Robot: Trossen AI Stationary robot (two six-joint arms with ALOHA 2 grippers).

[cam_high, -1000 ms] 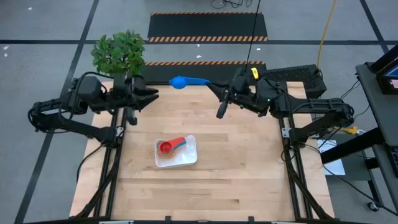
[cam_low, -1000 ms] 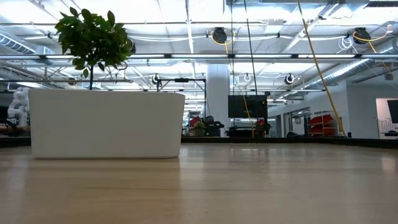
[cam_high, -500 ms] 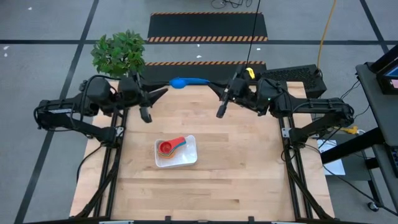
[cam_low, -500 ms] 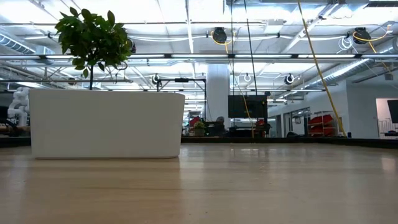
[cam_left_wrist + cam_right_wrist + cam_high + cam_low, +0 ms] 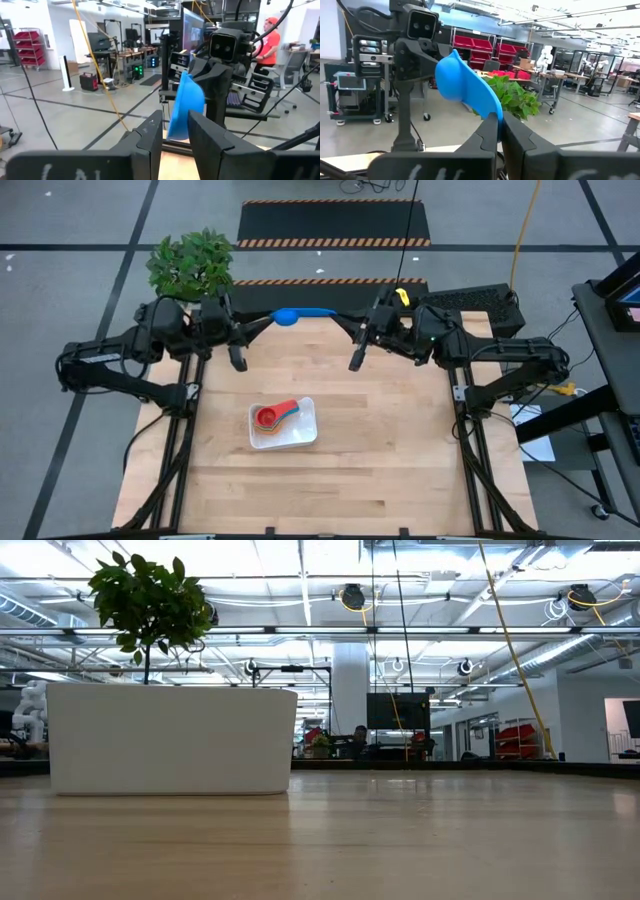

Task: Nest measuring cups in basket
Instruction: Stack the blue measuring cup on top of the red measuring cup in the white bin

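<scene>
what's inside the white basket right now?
The basket holds stacked measuring cups: red on top, an orange handle and a light blue one poking out. Any cups nested lower are covered. The low view shows only the basket's wall.
</scene>
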